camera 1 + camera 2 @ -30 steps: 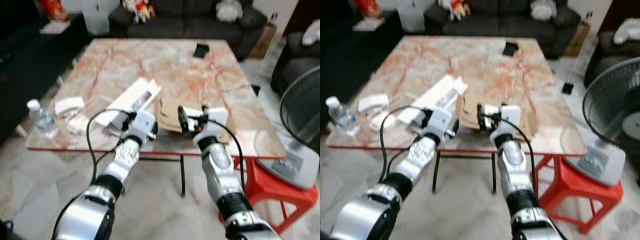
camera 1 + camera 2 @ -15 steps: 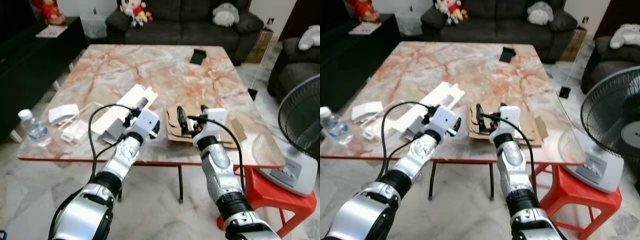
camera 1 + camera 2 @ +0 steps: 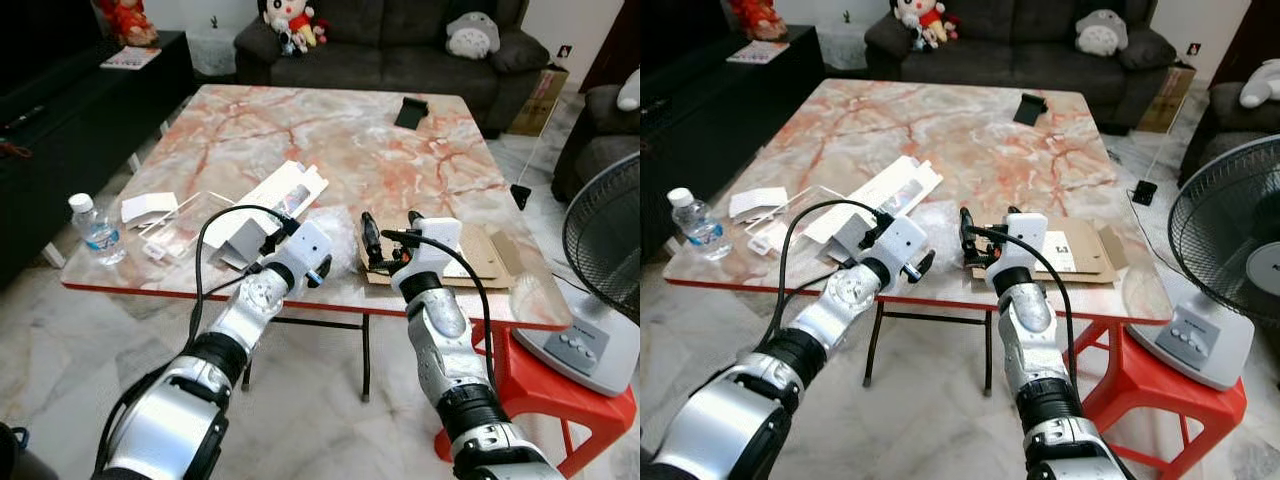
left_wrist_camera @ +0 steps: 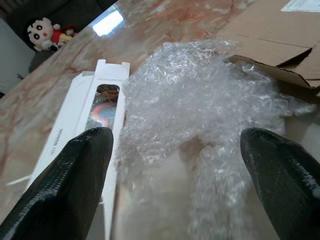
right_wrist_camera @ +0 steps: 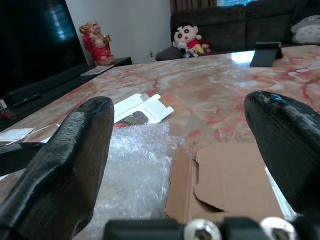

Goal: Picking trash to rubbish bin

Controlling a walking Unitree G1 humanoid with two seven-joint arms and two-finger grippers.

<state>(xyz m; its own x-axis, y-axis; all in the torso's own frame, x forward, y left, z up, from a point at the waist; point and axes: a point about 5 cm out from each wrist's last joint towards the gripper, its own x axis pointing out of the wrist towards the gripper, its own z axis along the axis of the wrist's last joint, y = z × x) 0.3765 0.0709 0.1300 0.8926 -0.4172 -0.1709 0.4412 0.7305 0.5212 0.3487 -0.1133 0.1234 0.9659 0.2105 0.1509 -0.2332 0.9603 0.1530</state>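
— Over the bench's near edge, what do our eye views give us?

— Both end effectors hover side by side: left end effector, right end effector with fingers apart. Bubble wrap lies between a white box and flat cardboard. A bottle stands at the left corner, a fan to the right.

— And our left wrist view?

— Fingers spread wide, the wrap just ahead between them, touching the box and overlapping the cardboard.

— Right wrist?

— Fingers apart; wrap beside cardboard.
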